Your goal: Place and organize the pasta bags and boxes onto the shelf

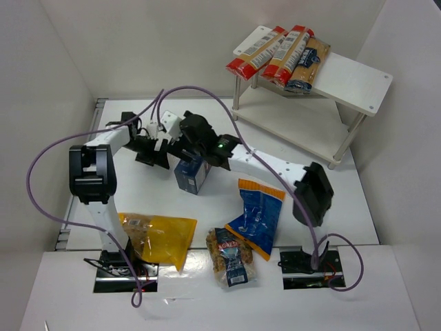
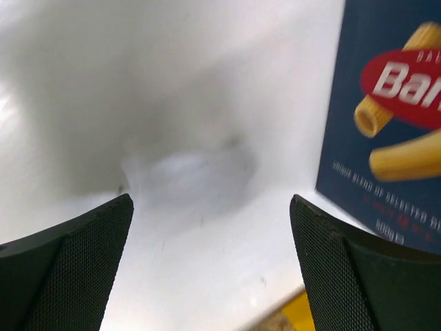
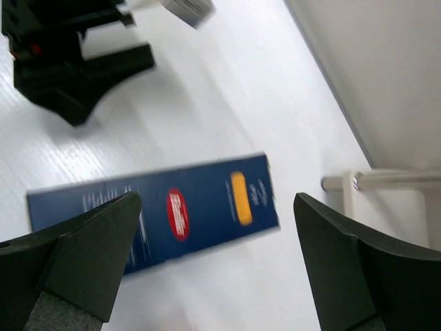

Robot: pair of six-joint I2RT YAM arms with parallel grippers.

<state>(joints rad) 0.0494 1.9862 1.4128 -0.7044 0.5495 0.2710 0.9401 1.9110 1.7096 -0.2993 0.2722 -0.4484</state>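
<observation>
The white table [image 1: 344, 207] holds everything. The shelf [image 1: 351, 79] stands at its far right corner, with three spaghetti packs [image 1: 279, 55] lying side by side on the top board; the lower board is bare where it can be seen.

Near the arm bases lie the bags: the yellow bag [image 1: 162, 238] to the left, the blue bag [image 1: 258, 214] to the right, and the small clear bag [image 1: 231, 256] between them, closest to the front edge.

The box [image 1: 191, 176] stands mid-table, apart from the bags and well away from the shelf.

The right gripper [image 3: 215, 198] hangs over the box, fingers spread wide and holding nothing. The left gripper [image 2: 210, 207] is low over the table just left of the box, also spread wide and empty-handed.
</observation>
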